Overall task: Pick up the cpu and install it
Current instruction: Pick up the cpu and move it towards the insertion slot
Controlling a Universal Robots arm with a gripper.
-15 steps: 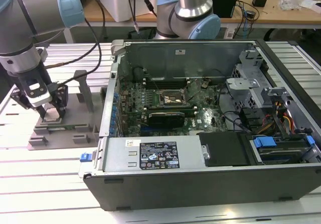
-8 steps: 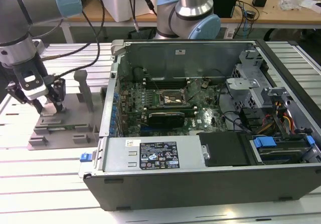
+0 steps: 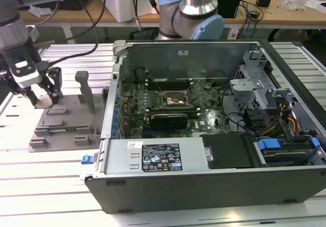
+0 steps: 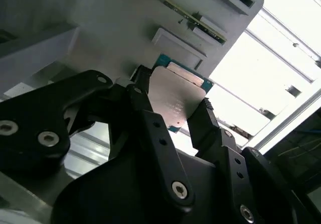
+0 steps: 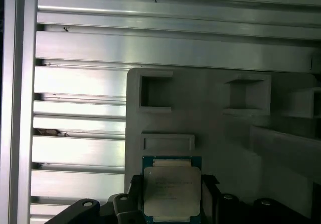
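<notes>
The cpu (image 5: 172, 191) is a small square chip with a silvery top and a green rim. It is held over the far end of the grey plastic tray (image 5: 210, 113), on the exterior view's left. My gripper (image 3: 45, 97) is raised above that tray, one black finger pressed against each side of the cpu (image 4: 175, 98). Both wrist views show the fingers touching its two opposite edges. The open computer case (image 3: 204, 186) lies to the exterior view's right, with the green motherboard (image 3: 153, 117) and its black-framed socket (image 3: 175, 102) inside.
Upright posts (image 3: 84, 87) rise from the tray (image 3: 61, 130) just beside my gripper. A second arm's base (image 3: 191, 13) stands behind the case. The table is ribbed aluminium (image 5: 150, 48). Cables and drive bays (image 3: 275, 120) crowd the case's right side.
</notes>
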